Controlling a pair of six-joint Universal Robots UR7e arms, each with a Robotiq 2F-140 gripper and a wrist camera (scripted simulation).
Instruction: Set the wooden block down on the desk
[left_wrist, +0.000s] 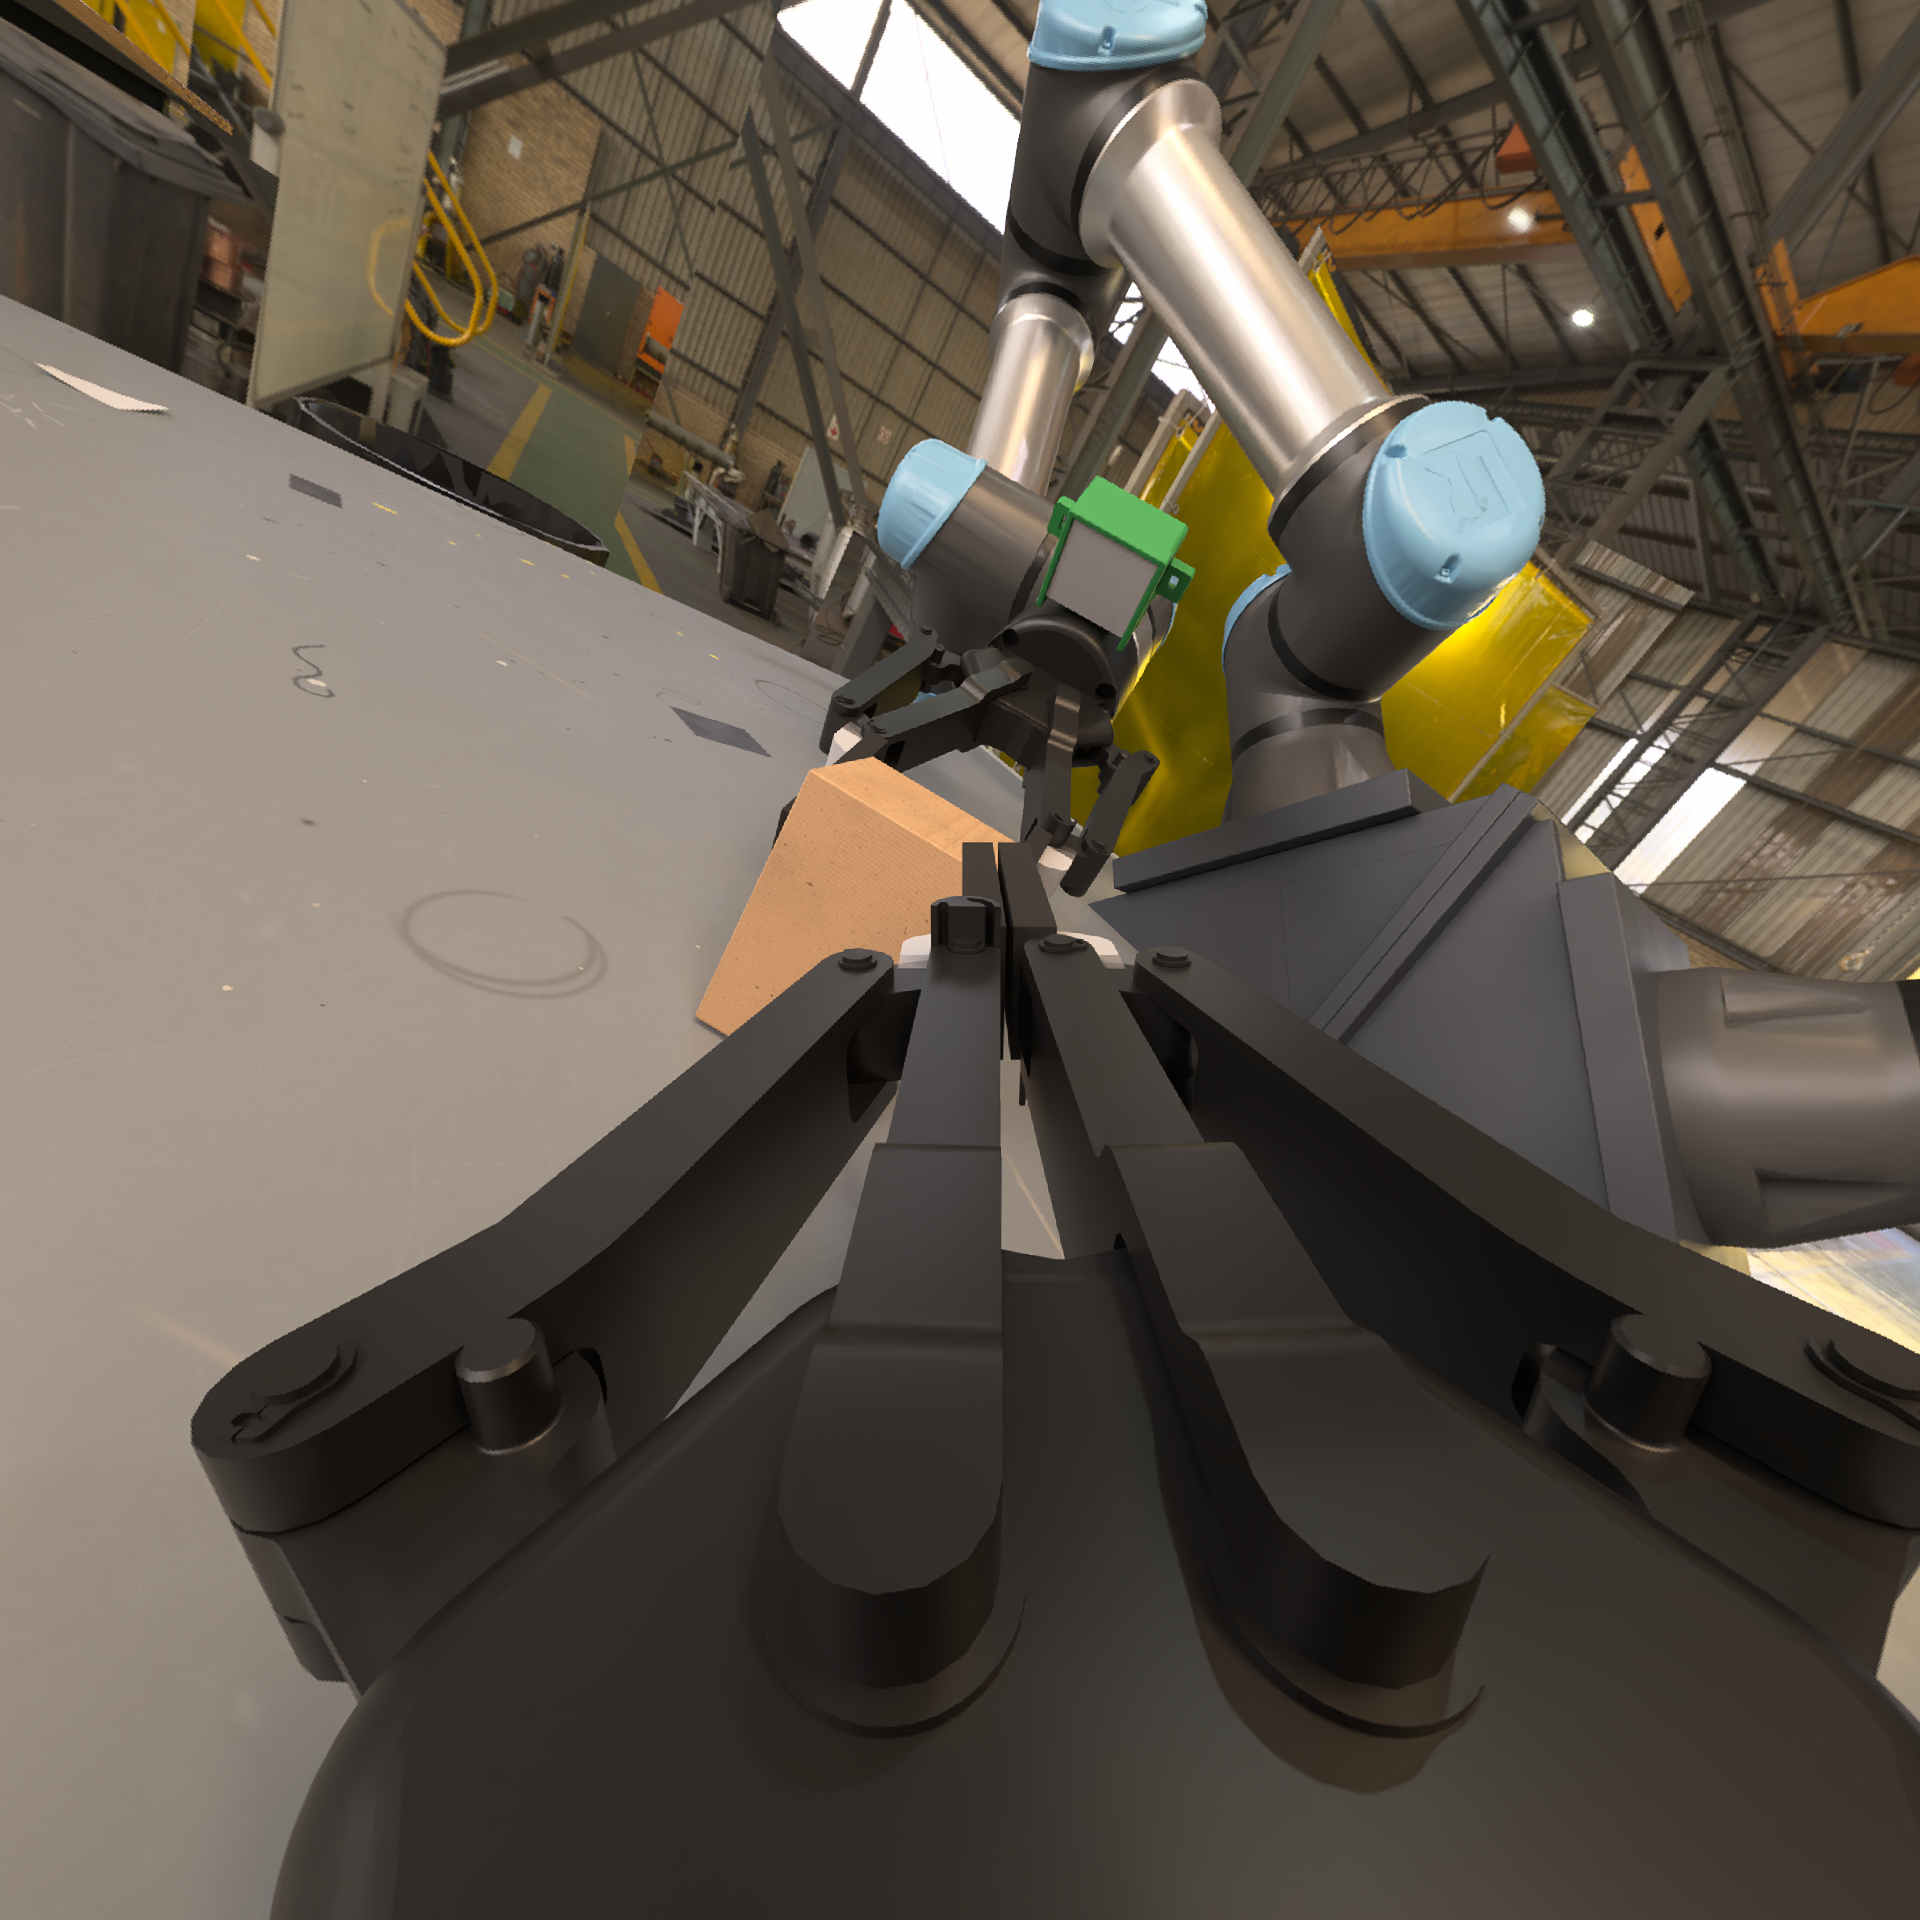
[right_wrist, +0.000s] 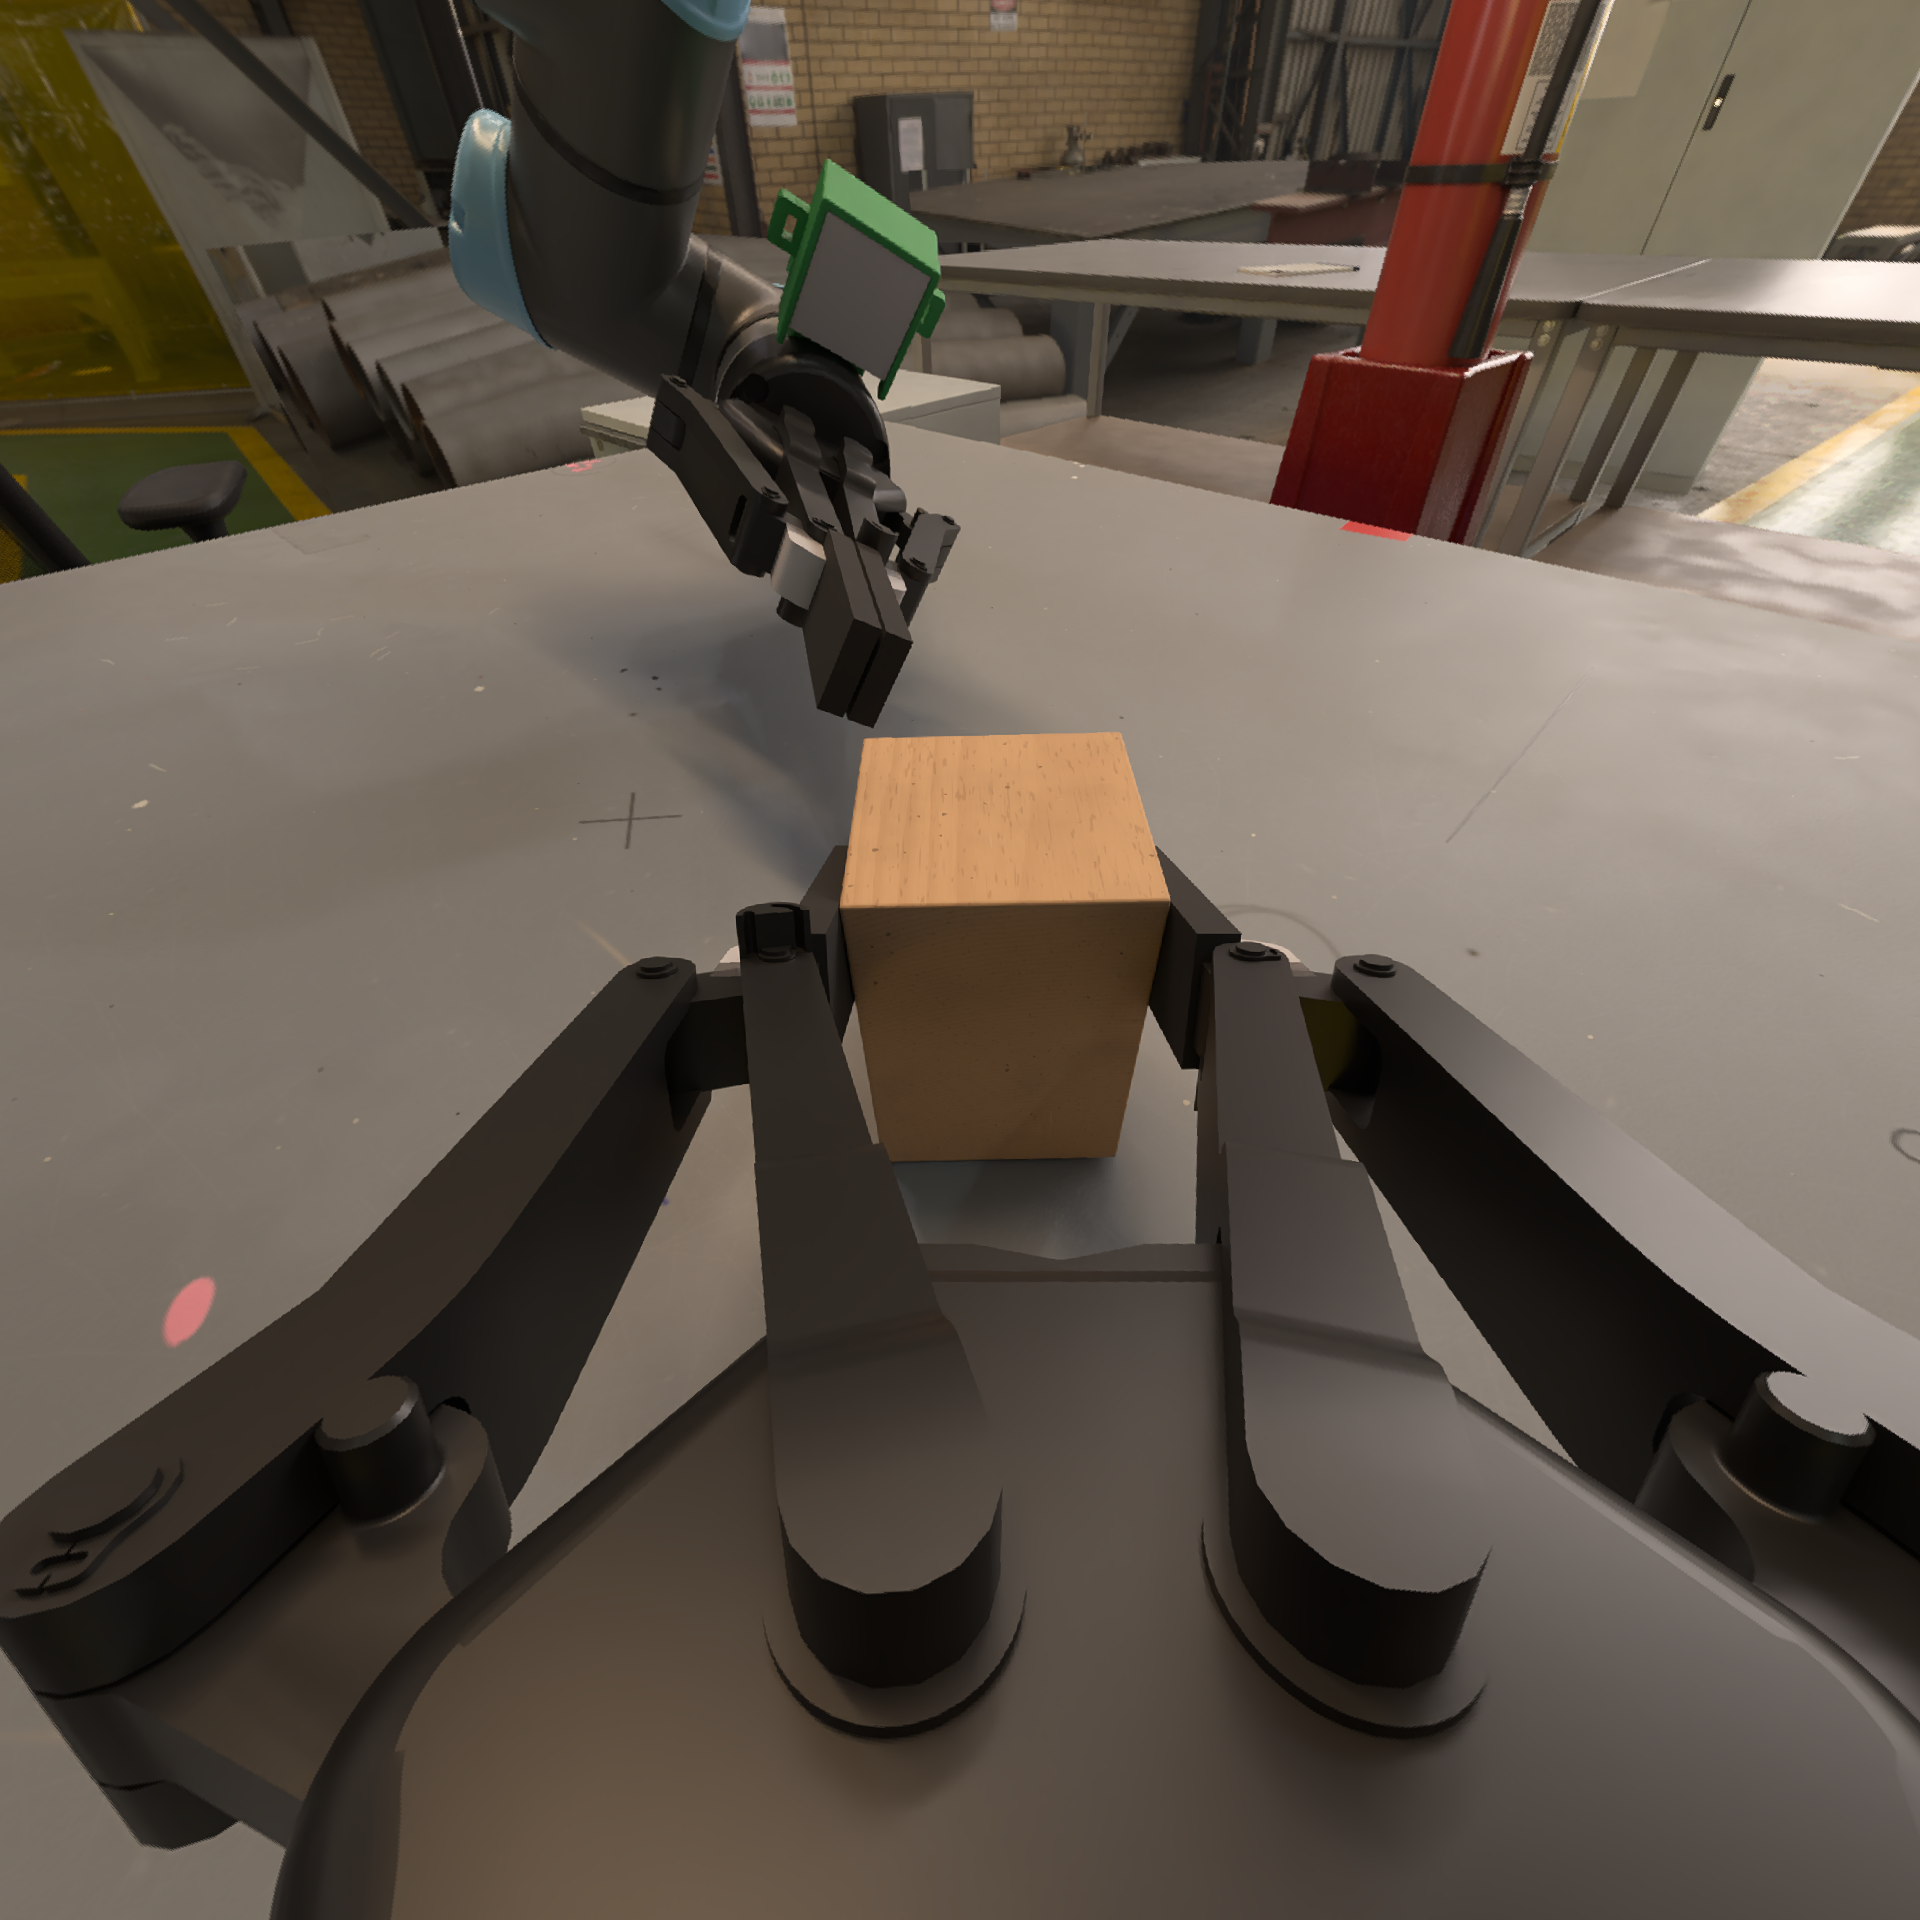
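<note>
The wooden block (right_wrist: 997, 997) is a light tan cuboid standing upright between my right gripper's (right_wrist: 1003, 914) pads, which press on its left and right sides just above the grey desk (right_wrist: 312, 779). I cannot tell whether its underside touches the desk. In the left wrist view the block (left_wrist: 842, 894) shows tilted, with the right gripper (left_wrist: 966, 795) spread around its far end. My left gripper (left_wrist: 995, 883) is shut and empty, hovering just beyond the block; it also shows in the right wrist view (right_wrist: 862, 665).
The right arm's dark base mount (left_wrist: 1455, 935) stands close behind the block. A pink dot (right_wrist: 189, 1311) marks the desk at the near left. A black bin (left_wrist: 468, 478) sits past the desk's far edge. A red column (right_wrist: 1455, 260) stands beyond the desk.
</note>
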